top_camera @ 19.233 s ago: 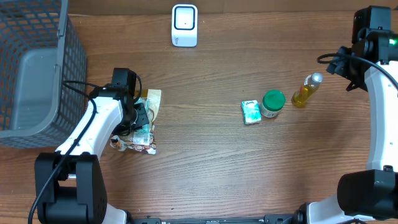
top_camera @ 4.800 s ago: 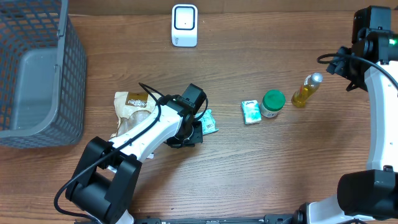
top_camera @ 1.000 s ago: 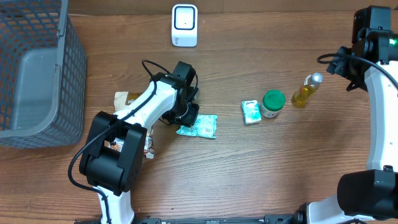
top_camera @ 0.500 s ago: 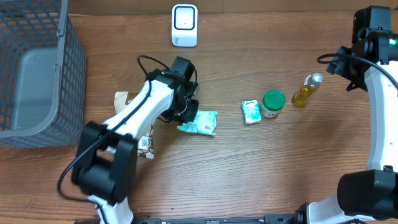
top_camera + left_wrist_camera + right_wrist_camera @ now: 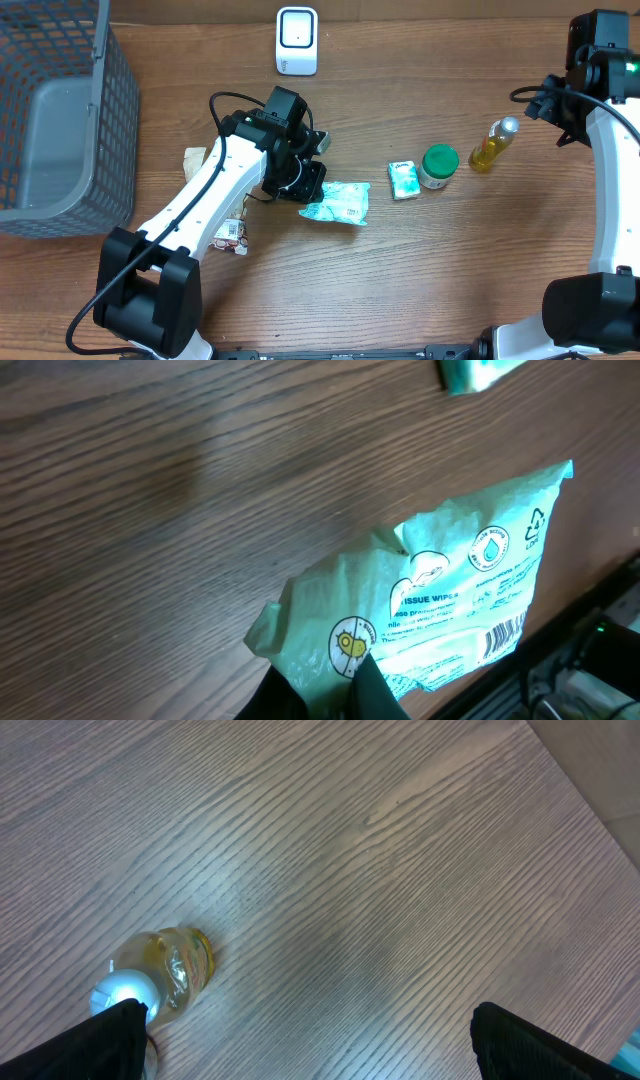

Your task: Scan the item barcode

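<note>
At the far left of the counter (image 5: 400, 290) a basket (image 5: 60, 120) was seen, and beside it some bags (image 5: 196, 158) were largely covered by the left arm, so their kind could not be made out. The left gripper (image 5: 306, 186) was clenched on the left corner of the pack (image 5: 340, 204), near the middle of the counter. The pack's long axis was stretched rightward from the fingers. The scanner (image 5: 297, 41) was placed well apart from the gripper, almost straight beyond it at the far edge. It was judged that the pack would have to be carried that way, and by the left arm, which was much the nearer. A barcode (image 5: 505, 635) was shown in the wrist view near the pack's far end, wholly inside the frame. Whether the pack was lifted clear of the wood could not be told. Further right a box (image 5: 403, 180), a jar (image 5: 438, 165) and a bottle (image 5: 493, 145) were ranged in a row. The right gripper (image 5: 320, 1040) was held spread wide and empty above the bottle.
</note>
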